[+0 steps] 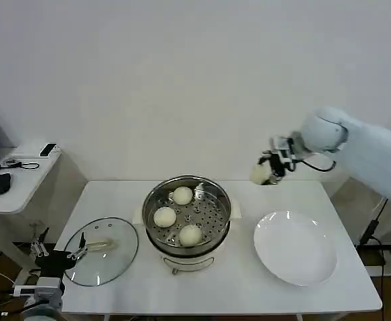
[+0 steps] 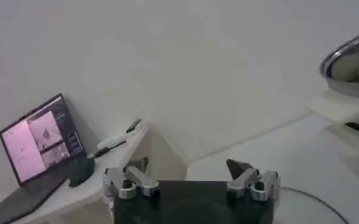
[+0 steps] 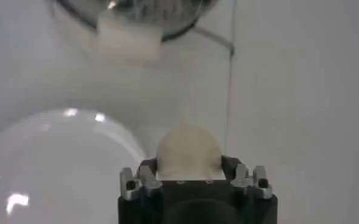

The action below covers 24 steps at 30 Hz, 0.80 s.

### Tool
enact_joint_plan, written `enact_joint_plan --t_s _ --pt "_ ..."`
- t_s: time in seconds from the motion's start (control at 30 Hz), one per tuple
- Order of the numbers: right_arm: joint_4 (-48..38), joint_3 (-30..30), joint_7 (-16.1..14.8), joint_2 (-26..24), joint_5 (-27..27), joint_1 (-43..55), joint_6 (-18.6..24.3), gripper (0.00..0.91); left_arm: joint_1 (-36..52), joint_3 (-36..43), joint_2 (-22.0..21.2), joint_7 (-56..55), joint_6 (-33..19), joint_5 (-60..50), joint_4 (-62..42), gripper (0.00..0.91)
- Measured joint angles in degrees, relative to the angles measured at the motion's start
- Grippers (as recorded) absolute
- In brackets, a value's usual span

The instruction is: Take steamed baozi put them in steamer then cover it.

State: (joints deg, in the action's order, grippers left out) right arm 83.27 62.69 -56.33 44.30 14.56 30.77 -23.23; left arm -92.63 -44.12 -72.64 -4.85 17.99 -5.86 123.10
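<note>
1. Left hand (image 1: 56, 257): nearest the head camera, raised at the desk's (image 1: 236, 294) front-left corner, parked. Its fingers (image 2: 125, 181) stand spread apart with nothing between them. The lid (image 1: 102, 250) lies flat on the desk just beside it, handle up.
2. Steamer (image 1: 186, 212): centre of the desk, uncovered. Three buns (image 1: 165, 217) rest on the perforated tray, leaving a bare patch of tray on the side toward the plate (image 1: 296, 247).
3. Plate: right of the steamer, apart from it, with nothing on it.
4. Right hand (image 1: 270, 167): raised above the desk's far edge, beyond the plate and to the right of the steamer. It is closed on the fourth bun (image 1: 260, 174); in the right wrist view the bun (image 3: 188, 148) sits between the fingers, protruding past the tips.
5. Governing relation: the steamer lies to the left of the right hand, lower and nearer the robot, so the carried bun probably has to travel leftward and down to the free patch of tray. The bun is round, so no axis needs aligning.
6. Nearer arm: the right hand serves the bun; the left hand is the nearer one to the lid, which remains to be set on the steamer.
</note>
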Motion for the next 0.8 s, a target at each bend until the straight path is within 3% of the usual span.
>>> enact_joint_plan --t_s 0.33,0.53,0.8 --pt "-1.08 4.46 4.1 10.37 9.62 2.39 -6.53 0.705 -0.42 -0.42 -0.65 -0.15 -0.5 -0.02 -0.43 0.907" --pt "-2.08 5.32 4.9 13.98 11.19 0.44 -8.39 0.705 -0.47 -0.52 -0.77 -0.26 -0.73 -0.1 -0.9 0.907" --pt "-2.69 6.05 4.97 15.21 10.38 -2.92 -9.23 0.705 -0.27 -0.77 -0.82 -0.27 -0.69 -0.09 -1.05 0.907"
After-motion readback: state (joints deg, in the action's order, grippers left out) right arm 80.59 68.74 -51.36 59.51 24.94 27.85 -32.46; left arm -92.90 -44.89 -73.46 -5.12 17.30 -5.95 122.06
